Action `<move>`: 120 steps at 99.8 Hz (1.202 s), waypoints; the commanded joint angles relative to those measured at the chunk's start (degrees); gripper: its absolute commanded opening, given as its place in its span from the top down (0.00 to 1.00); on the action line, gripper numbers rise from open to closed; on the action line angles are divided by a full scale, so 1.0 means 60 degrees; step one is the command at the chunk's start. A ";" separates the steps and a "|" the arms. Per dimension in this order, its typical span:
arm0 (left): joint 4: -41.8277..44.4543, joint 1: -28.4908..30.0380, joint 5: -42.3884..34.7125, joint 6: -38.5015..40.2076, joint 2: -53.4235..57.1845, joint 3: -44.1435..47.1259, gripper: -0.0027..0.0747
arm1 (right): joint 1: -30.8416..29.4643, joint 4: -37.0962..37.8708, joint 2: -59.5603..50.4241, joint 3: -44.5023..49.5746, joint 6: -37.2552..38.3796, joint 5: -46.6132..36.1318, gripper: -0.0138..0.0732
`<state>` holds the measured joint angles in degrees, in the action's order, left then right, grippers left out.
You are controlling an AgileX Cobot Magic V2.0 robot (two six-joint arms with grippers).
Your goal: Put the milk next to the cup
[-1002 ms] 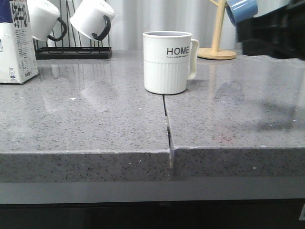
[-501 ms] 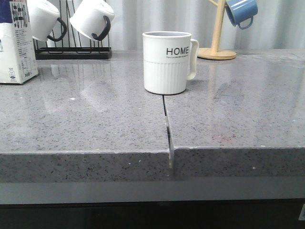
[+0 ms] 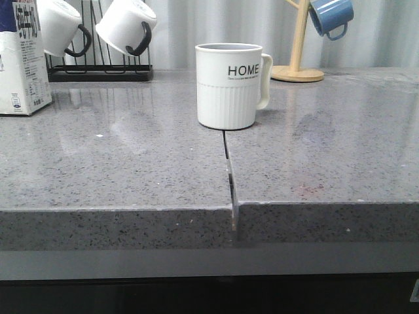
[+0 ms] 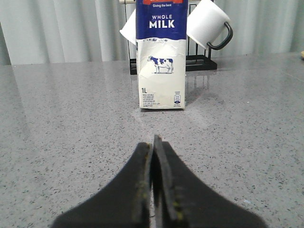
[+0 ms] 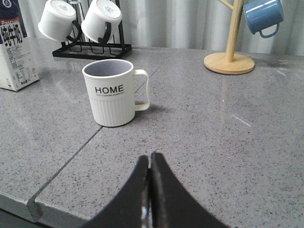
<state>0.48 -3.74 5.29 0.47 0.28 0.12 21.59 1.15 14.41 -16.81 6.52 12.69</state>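
The milk carton (image 3: 23,59), white with a dark blue top, stands upright at the far left of the grey counter; it also shows in the left wrist view (image 4: 160,54) and the right wrist view (image 5: 16,52). The white HOME cup (image 3: 229,85) stands mid-counter on the seam, handle to the right; it also shows in the right wrist view (image 5: 115,92). My left gripper (image 4: 153,142) is shut and empty, low over the counter, well short of the carton. My right gripper (image 5: 150,159) is shut and empty, short of the cup. Neither gripper shows in the front view.
A black rack (image 3: 98,69) with two white black-handled mugs (image 3: 124,26) stands behind the carton. A wooden mug tree (image 3: 298,65) holds a blue mug (image 3: 330,16) at the back right. A seam (image 3: 229,176) splits the counter down to its front edge.
A dark blurred shape at the upper right of the front view has gone out of sight. The carton and the cup have not moved.
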 commanded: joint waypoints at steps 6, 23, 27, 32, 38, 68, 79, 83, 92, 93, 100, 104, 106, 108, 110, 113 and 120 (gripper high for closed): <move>-0.0023 -0.0002 -0.0881 0.0041 0.0319 0.0376 0.99 | -0.0012 -0.0042 0.0046 -0.0235 -0.0007 -0.0593 0.92; 0.0107 -0.0002 -0.0618 0.0041 0.0319 -0.0123 0.99 | -0.0012 -0.0042 0.0046 -0.0235 -0.0007 -0.0576 0.92; 0.0308 -0.0002 -0.0240 0.0041 0.0319 -0.0354 0.99 | -0.0012 -0.0042 0.0046 -0.0235 -0.0007 -0.0576 0.92; 0.0479 -0.0002 0.0259 0.0041 0.0303 -0.0703 0.99 | -0.0012 -0.0042 0.0046 -0.0235 -0.0007 -0.0576 0.92; 0.0701 -0.0002 0.0853 0.0041 0.0303 -0.1143 0.99 | -0.0012 -0.0042 0.0046 -0.0235 -0.0007 -0.0576 0.92; 0.0737 -0.0002 0.2525 0.0041 -0.0575 -0.2340 0.99 | -0.0012 -0.0042 0.0046 -0.0235 -0.0007 -0.0576 0.92; 0.0720 -0.0002 0.2582 0.0041 -0.1078 -0.2570 0.99 | -0.0012 -0.0042 0.0046 -0.0235 -0.0007 -0.0576 0.92; 0.0719 -0.0002 0.2582 0.0041 -0.1285 -0.2665 0.99 | -0.0012 -0.0042 0.0046 -0.0235 -0.0007 -0.0576 0.92; 0.0632 -0.0002 0.2582 0.0041 -0.1591 -0.2871 0.99 | -0.0012 -0.0042 0.0046 -0.0235 -0.0007 -0.0576 0.92; 0.0627 -0.0002 0.2582 0.0041 -0.1609 -0.2907 0.99 | -0.0012 -0.0042 0.0046 -0.0235 -0.0007 -0.0576 0.92; 0.0243 -0.0002 0.2601 0.0041 -0.1817 -0.3069 0.99 | -0.0012 -0.0042 0.0046 -0.0235 -0.0007 -0.0576 0.92; 0.0054 -0.0002 0.2621 0.0041 -0.1982 -0.3149 0.99 | -0.0012 -0.0042 0.0046 -0.0235 -0.0007 -0.0576 0.92; 0.0014 -0.0002 0.2621 0.0041 -0.2079 -0.3166 0.99 | -0.0012 -0.0042 0.0046 -0.0235 -0.0007 -0.0576 0.92; 0.0019 -0.0002 0.2640 0.0041 -0.2181 -0.3190 0.99 | -0.0012 -0.0042 0.0046 -0.0235 -0.0007 -0.0576 0.92; 0.0019 -0.0002 0.2640 0.0018 -0.2301 -0.3190 0.99 | -0.0012 -0.0042 0.0046 -0.0235 -0.0007 -0.0576 0.92; 0.0019 -0.0002 0.2640 0.0018 -0.2473 -0.3207 0.99 | -0.0012 -0.0042 0.0046 -0.0235 -0.0007 -0.0576 0.92; 0.0019 -0.0021 0.2472 0.0018 -0.2931 -0.3226 0.98 | -0.0012 -0.0042 0.0046 -0.0235 -0.0007 -0.0576 0.92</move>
<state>1.38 -3.74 25.02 0.47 -13.69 -16.99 21.59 1.10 14.41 -16.71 6.52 13.67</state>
